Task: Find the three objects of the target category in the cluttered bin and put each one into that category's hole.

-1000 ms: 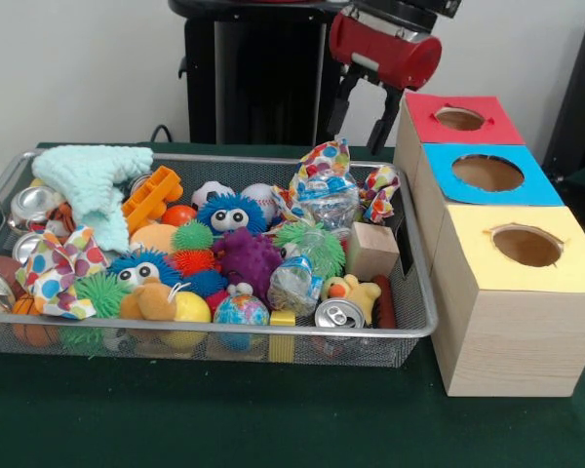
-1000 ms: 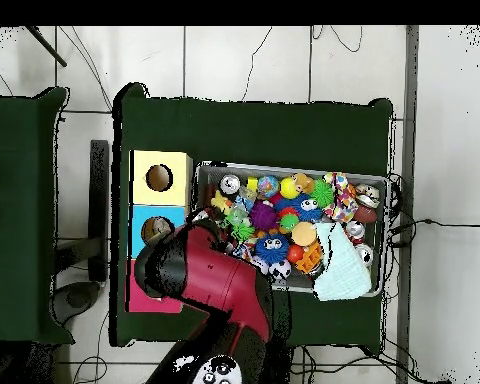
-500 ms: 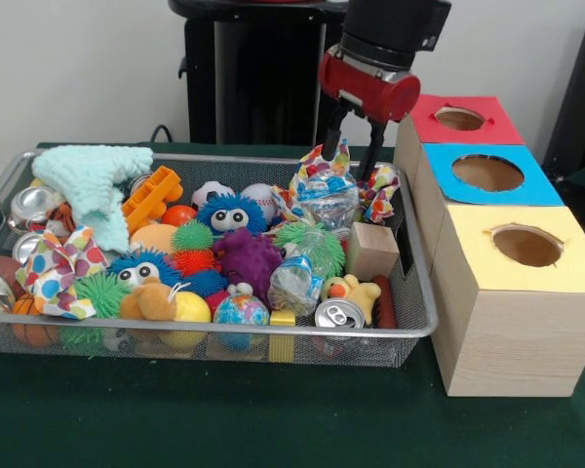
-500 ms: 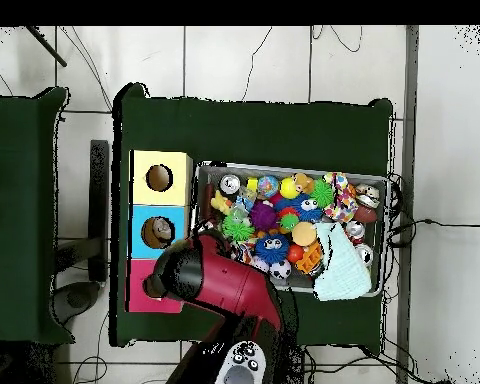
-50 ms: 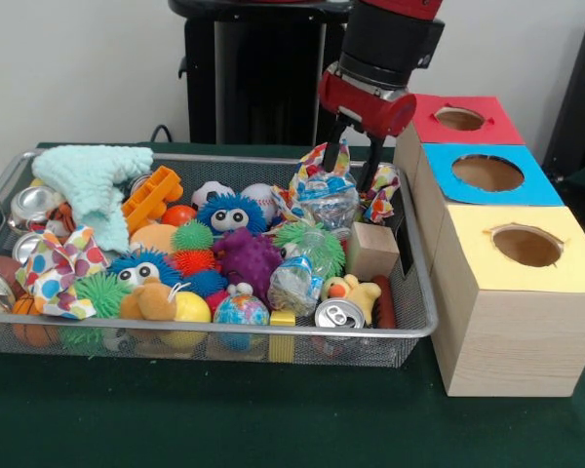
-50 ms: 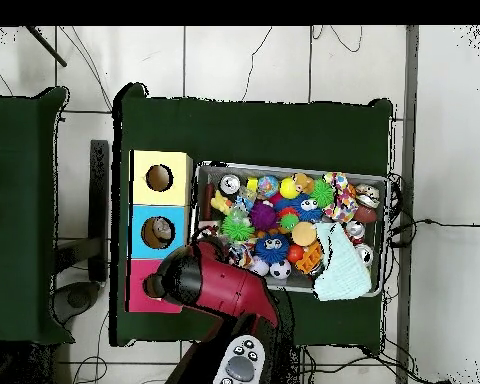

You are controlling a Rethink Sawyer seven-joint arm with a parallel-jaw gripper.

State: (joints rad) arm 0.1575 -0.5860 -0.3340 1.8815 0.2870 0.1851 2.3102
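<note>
Only the arm had moved: against the frame a second earlier, when the jaws (image 5: 350, 156) hung high beside the red box, they had come down and across to the bin's far right corner, and since half a second earlier they had barely shifted. Nothing in the bin had changed place.

Nearest in the front view, a soda can (image 5: 338, 314) lay against the front rim of the wire bin (image 5: 224, 334), with a globe ball (image 5: 241, 310) and a yellow ball (image 5: 191, 307) to its left and a yellow duck toy (image 5: 354, 292) just behind. A wooden block (image 5: 372, 251) stood behind the duck. Mid-bin sat a purple spiky ball (image 5: 247, 257), a green spiky ball (image 5: 312, 244) and a blue fuzzy toy (image 5: 226, 214). A mint knitted cloth (image 5: 96, 183) lay at the far left.

At the far right, a crinkled plastic-wrapped bundle with dotted paper (image 5: 327, 195) rested directly under the jaws, which stood spread wide, one finger to each side of the bundle's top, holding nothing.

Right of the bin on the green table (image 5: 273, 419) stood three boxes with holes: yellow box (image 5: 522, 255) nearest, blue box (image 5: 487, 174) behind, red box (image 5: 460, 119) farthest. Overhead, the red arm (image 6: 219, 285) covered the bin's corner beside the boxes.
</note>
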